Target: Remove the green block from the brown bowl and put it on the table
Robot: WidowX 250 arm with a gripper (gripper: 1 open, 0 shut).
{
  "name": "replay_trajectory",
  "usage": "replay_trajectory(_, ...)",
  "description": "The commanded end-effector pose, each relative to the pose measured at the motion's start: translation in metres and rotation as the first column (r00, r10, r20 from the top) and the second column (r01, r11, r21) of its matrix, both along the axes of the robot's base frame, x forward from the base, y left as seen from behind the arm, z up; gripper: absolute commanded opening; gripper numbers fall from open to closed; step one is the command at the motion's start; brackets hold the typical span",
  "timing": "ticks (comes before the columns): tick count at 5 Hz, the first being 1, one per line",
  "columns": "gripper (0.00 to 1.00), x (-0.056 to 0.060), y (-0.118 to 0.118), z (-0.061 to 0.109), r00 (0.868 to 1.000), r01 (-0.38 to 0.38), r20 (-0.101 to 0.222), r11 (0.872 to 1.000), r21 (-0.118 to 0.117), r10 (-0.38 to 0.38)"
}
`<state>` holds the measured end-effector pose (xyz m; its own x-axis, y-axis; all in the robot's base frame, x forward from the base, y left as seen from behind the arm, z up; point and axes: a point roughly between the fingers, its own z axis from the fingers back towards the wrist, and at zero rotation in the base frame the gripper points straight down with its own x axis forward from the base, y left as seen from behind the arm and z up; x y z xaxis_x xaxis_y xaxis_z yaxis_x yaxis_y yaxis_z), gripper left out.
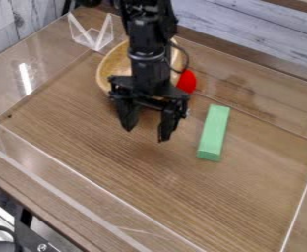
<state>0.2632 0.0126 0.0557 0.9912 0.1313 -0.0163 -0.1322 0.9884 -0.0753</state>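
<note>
The green block (214, 133) lies flat on the table (130, 187), right of centre, pointing away from the camera. My gripper (150, 126) hangs just left of it, fingers pointing down, open and empty. Behind the gripper stands the brown bowl (113, 62), mostly covered by the arm, with only its left rim and inside showing.
A rounded red object (187, 79) sits against the bowl's right side. Low clear plastic walls (25, 157) run along the table's edges. A grey plank wall rises at the back.
</note>
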Motion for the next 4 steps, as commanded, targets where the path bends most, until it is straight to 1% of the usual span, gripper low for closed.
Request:
replay_trajectory(1,1.00,0.023,0.009,0.011,0.996,-0.079,0.044,0.997,0.005,0.079)
replay_trajectory(2,1.00,0.015,0.010,0.017,0.991,-0.125,0.040,0.992,-0.005,0.125)
replay_trajectory(4,1.00,0.012,-0.002,0.017,0.992,-0.122,0.035,0.992,-0.023,0.123)
